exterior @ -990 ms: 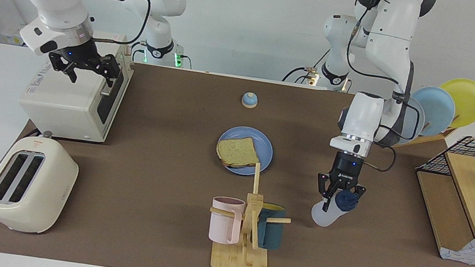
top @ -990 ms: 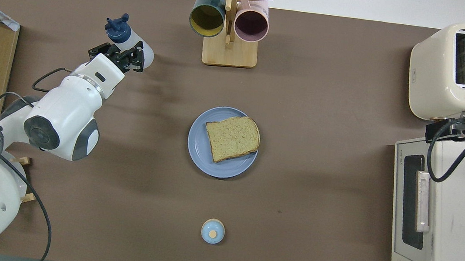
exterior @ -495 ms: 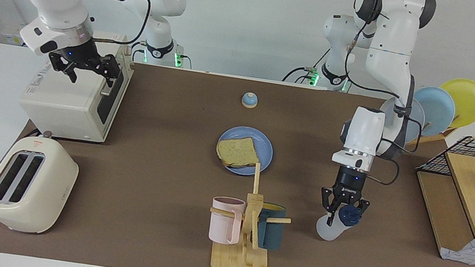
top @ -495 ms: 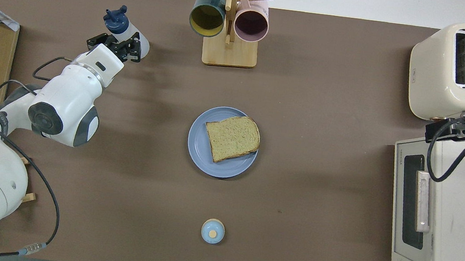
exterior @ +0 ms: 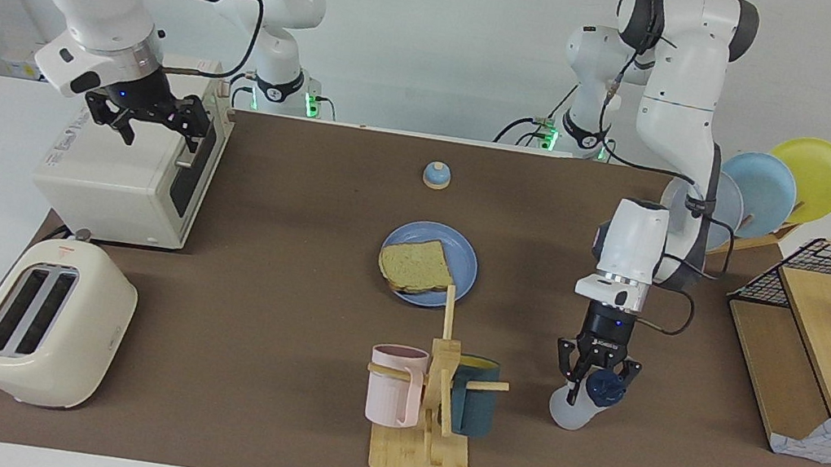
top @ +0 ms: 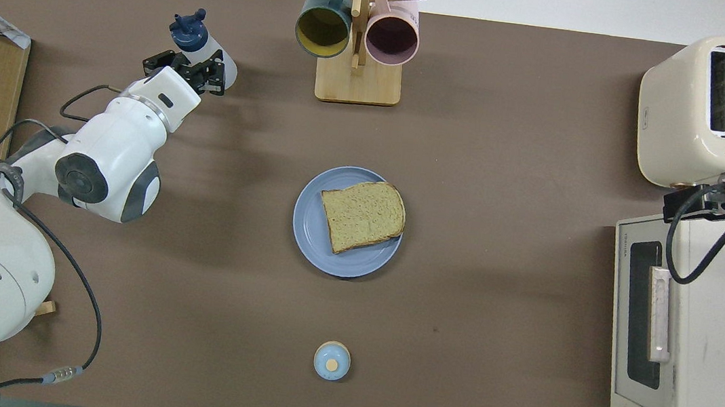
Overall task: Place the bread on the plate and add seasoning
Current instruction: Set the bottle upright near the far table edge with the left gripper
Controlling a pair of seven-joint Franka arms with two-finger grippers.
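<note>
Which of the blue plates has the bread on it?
The round medium-blue plate lying flat mid-table carries the square tan bread slice. The pale blue plates stand upright and bare in the wooden rack at the left arm's end.

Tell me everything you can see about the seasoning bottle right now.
The seasoning bottle is small, of translucent white plastic, with a dark navy cap and a nub on top. It is tilted, its base at or just above the brown mat near the mug rack, toward the left arm's end. The left gripper is shut on it just below the cap.

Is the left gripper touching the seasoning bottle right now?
Touching. In the facing view the left gripper is shut on the seasoning bottle just below its cap, holding it tilted.
</note>
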